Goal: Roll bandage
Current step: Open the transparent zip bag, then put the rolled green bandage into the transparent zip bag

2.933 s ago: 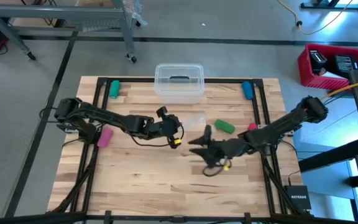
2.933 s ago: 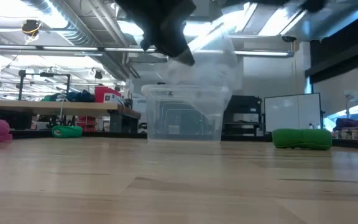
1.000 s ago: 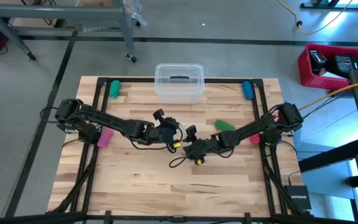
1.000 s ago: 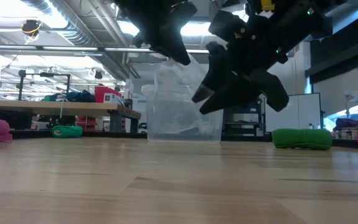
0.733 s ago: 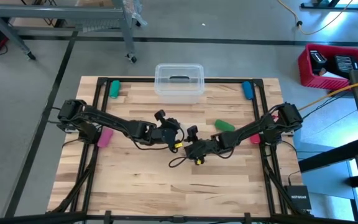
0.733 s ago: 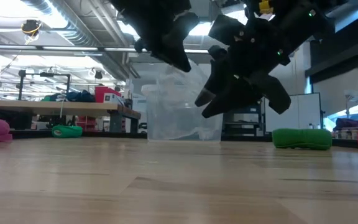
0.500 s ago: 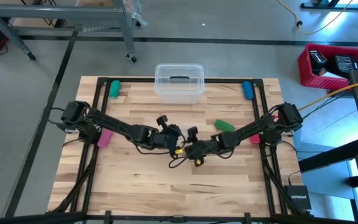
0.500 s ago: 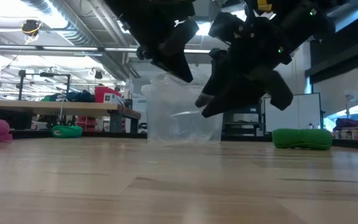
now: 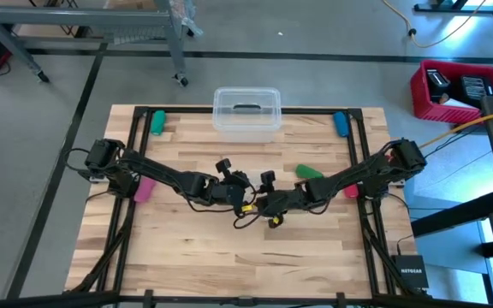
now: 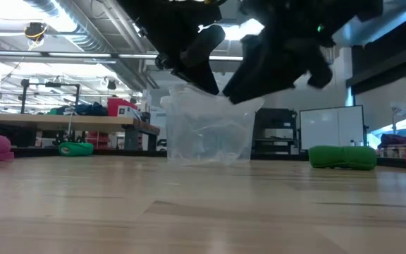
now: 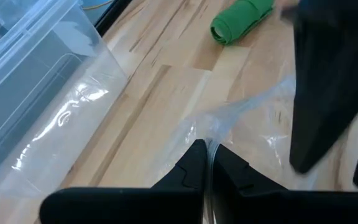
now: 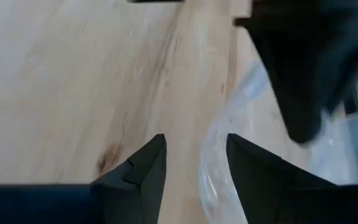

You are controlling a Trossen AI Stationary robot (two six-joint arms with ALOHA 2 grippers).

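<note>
Both arms met over the middle of the wooden table [image 9: 187, 257], where the left gripper [image 11: 207, 163], its fingers pressed together, pinched the edge of a small clear plastic bag [image 11: 253, 127] and held it off the boards. The right gripper [image 12: 194, 163] hovered just beside the bag with its fingers spread and nothing between them. The green bandage [image 9: 309, 173] lay alone on the table at about two o'clock from the grippers, near them but touched by neither; from above and in the left wrist view it appeared already bundled into a short roll rather than stretched out, though how tightly could not be told. A clear lidded bin [image 9: 246, 111] stood at the twelve o'clock edge. Judged from this, the rolling looked largely done, with bagging the roll apparently the step in hand and nothing yet inside the bag.
</note>
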